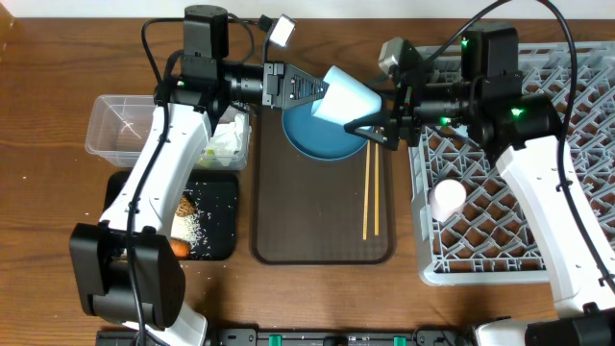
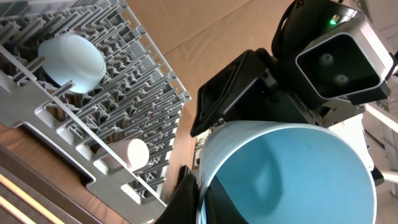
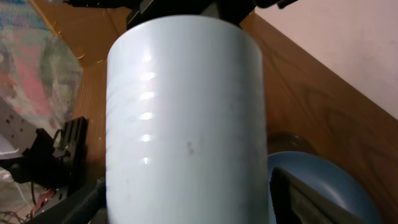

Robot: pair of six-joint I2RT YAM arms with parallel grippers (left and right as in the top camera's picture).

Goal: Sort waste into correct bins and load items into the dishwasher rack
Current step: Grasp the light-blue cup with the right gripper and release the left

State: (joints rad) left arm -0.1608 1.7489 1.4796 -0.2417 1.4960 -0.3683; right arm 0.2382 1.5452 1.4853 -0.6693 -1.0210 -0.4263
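The light-blue cup hangs tilted in the air over the dark-blue plate. My left gripper is shut on its rim, one finger outside and the other inside the cup. From the right, my right gripper stands open with a finger on each side of the cup's body, a thin gap showing on one side. The chopsticks lie on the brown tray. A white-pink cup and a pale bowl sit in the grey rack.
A clear tub stands at the far left with crumpled wrappers inside it. Below it the black tray holds white crumbs and an orange piece.
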